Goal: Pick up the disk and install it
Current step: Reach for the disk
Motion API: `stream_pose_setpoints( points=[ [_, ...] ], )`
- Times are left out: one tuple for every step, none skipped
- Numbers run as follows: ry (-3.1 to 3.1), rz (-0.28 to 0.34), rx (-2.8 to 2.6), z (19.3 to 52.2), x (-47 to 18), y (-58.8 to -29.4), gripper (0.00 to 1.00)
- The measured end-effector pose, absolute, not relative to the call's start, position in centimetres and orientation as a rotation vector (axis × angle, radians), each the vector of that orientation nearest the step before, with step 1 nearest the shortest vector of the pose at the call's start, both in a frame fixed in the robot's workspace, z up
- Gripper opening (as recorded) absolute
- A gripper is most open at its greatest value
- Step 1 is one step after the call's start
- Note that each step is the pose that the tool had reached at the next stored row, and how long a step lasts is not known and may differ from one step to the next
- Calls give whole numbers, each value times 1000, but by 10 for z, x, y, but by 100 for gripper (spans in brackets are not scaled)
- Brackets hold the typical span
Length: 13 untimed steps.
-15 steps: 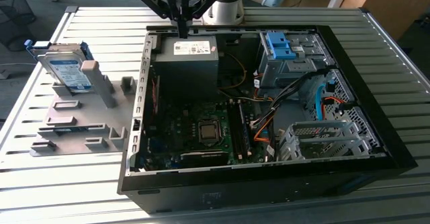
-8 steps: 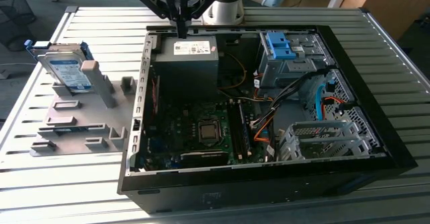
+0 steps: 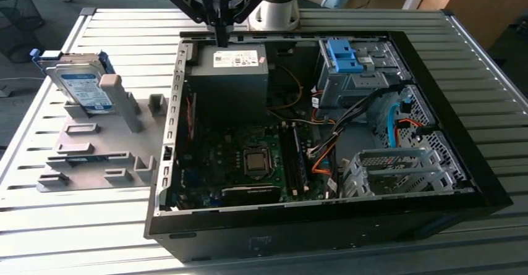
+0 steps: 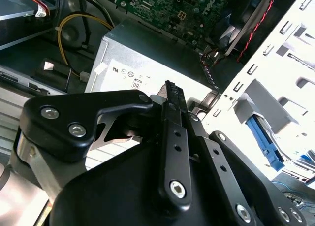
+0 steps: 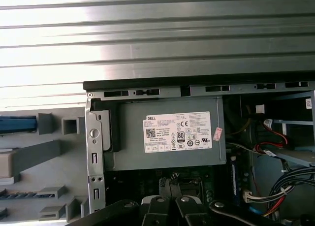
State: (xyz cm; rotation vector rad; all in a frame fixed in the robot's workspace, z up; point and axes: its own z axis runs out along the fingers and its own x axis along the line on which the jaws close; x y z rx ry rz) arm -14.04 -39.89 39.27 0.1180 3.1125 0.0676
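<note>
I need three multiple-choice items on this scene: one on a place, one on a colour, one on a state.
1. Where is the disk? A on the floor; B in the grey holder; C on a shelf.
2. The bracket in the case is: A red; B blue; C green.
3. The gripper is: A shut and empty; B holding the disk; C holding a cable.
Key: 1 B, it stands in the holder; 2 B, bright blue plastic; 3 A, fingers together above the power supply.
</note>
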Motion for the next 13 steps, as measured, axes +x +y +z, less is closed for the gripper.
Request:
stream_pose_setpoints(
  points=[
    [3112,68,118,393,-141,-399,11],
    [3113,68,118,393,-141,-399,11],
    [3112,68,118,393,-141,-399,11],
    [3112,68,118,393,-141,-399,11],
    [3113,68,118,393,-142,-399,11],
    [3113,68,118,393,-142,-399,11],
    [3112,68,118,393,-142,-399,11],
    [3112,68,118,392,-142,-399,11],
    [3113,68,118,392,-143,-399,11],
    [3113,68,118,392,-143,-399,11],
    [3112,68,118,392,-143,-399,11],
    [3112,68,118,392,-143,-399,11],
    [3112,68,118,392,-144,-399,11]
  ],
)
